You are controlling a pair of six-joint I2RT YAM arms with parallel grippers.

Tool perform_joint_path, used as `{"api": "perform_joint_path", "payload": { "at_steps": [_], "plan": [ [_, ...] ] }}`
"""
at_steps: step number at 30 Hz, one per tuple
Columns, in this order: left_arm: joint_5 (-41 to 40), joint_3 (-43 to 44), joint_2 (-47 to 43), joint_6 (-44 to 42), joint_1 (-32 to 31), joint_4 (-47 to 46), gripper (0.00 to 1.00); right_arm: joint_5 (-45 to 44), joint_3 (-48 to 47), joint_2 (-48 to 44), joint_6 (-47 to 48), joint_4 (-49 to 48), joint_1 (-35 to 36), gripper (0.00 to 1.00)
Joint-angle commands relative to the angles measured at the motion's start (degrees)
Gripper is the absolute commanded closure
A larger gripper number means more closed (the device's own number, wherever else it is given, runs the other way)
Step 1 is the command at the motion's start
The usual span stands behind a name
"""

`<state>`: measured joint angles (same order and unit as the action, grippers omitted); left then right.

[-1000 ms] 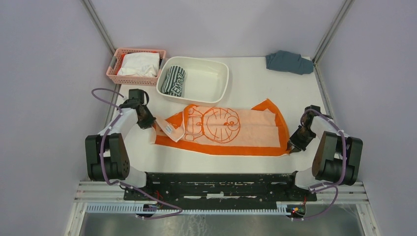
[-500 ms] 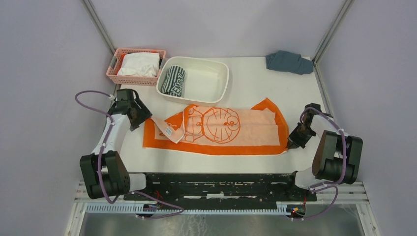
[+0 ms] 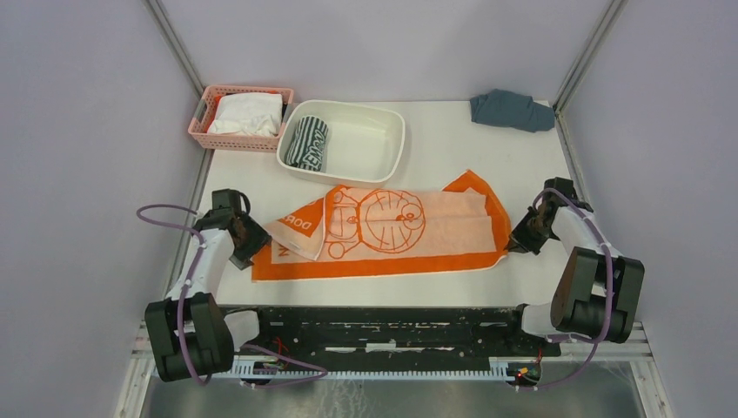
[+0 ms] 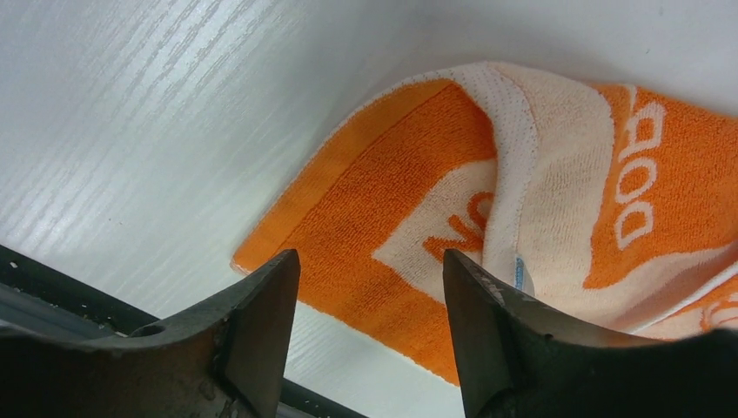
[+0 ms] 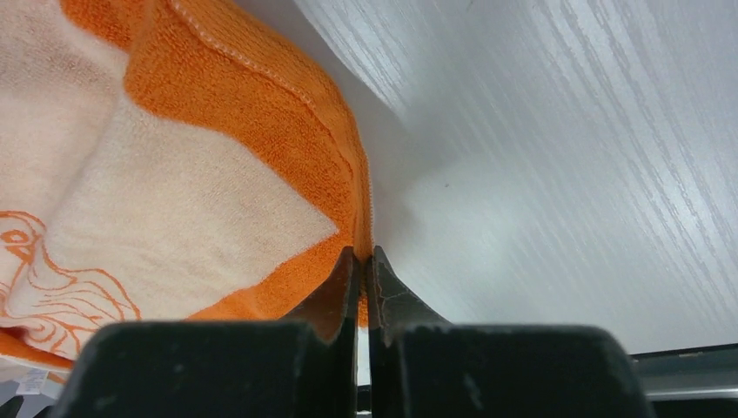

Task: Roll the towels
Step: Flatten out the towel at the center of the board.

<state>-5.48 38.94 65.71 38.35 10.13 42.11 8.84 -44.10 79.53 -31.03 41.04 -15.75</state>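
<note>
Spread left to right across mid-table: orange towel (image 3: 435,231), peach centre, cartoon face drawn in orange line. Left end flipped back over itself (a small blue tag (image 4: 518,270) peeks out at the fold); far right corner rumpled upward. Rolled and lying in the white tub (image 3: 365,139), far and left of centre: striped towel (image 3: 307,143). Left gripper (image 4: 370,261) released, jaws wide, hanging over the orange towel's near left corner; touching or not, cannot tell. Right gripper (image 5: 364,257) clenched tight on the orange border at the right edge. White letters "DOR" legible on the flap; below them orange "NO", the rest hidden.
</note>
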Motion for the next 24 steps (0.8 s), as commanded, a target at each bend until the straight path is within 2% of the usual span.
{"api": "perform_joint_path", "payload": {
  "at_steps": [1,6,10,18,21,24],
  "plan": [
    [1.4,1.2,2.2,3.1,0.4,-0.4,0.34,0.9,0.6,-2.3,0.3,-3.5,0.1,0.98],
    [5.2,-0.5,10.3,3.3,0.0,-5.4,0.45,2.2,0.9,-2.4,-0.5,-5.2,0.2,0.98],
    [5.3,2.6,17.0,2.8,-0.4,-8.2,0.47,1.1,0.5,-1.9,-1.3,-5.4,0.1,0.98],
    [6.2,18.8,28.6,0.3,-1.9,-7.7,0.37,0.2,-1.0,-0.2,-3.7,-6.0,-1.4,0.96],
    [4.0,20.9,26.8,-0.2,-1.8,-4.6,0.35,0.7,-1.5,-0.2,-3.9,-6.4,-1.5,0.96],
    [0.9,18.4,23.4,0.0,-1.7,-2.0,0.34,1.3,-1.0,-0.5,-3.7,-7.3,-1.5,0.96]
  ]
}}
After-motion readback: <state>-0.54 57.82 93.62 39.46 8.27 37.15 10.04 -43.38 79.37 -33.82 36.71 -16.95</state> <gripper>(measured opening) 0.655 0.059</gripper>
